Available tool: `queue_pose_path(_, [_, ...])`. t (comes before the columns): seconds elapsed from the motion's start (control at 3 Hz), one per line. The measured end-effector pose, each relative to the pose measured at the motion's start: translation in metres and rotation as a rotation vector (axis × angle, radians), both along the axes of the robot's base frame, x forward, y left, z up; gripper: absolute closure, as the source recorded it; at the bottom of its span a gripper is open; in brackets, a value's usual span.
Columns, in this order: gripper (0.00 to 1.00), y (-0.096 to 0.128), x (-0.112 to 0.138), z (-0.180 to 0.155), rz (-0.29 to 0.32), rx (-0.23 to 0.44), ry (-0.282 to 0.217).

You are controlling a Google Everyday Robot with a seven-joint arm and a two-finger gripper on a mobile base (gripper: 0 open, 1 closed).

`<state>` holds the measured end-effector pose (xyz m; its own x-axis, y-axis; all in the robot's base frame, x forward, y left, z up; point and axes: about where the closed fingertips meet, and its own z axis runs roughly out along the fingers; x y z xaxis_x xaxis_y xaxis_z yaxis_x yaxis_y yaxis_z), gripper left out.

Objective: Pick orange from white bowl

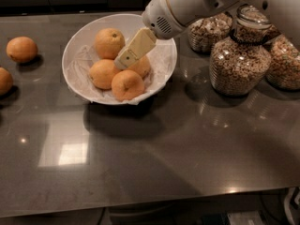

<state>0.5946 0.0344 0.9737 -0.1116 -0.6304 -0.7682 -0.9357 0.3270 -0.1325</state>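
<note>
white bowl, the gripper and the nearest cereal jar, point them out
white bowl (86,29), camera view, upper-left inner wall.
gripper (124,60), camera view, its cream tip, low over the middle of the bowl.
cereal jar (239,64), camera view, glass belly of the front jar.

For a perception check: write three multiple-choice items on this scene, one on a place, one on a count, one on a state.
1. Where is the hand?
A. Over the jars.
B. At the white bowl, among its oranges.
C. Out of view.

2. How many loose oranges lie on the table outside the bowl?
A. None.
B. Two.
C. Five.

3. How does the front cereal jar stand?
A. Upright.
B. On its side.
C. Upside down.

Key:
1 B, its tip reaches in between the fruit.
2 B, both lie at the left.
3 A, its lid is on top.
</note>
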Motion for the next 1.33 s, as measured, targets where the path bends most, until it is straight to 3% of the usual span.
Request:
queue_pose_path(0.33, [0.0,0.013,0.01,-0.009,-0.014,0.054,0.043])
queue_pose_path(0.67, [0.0,0.013,0.01,-0.009,-0.014,0.054,0.043])
queue_pose_path(1.33, [0.0,0.033,0.042,-0.024,-0.168,0.054,0.054])
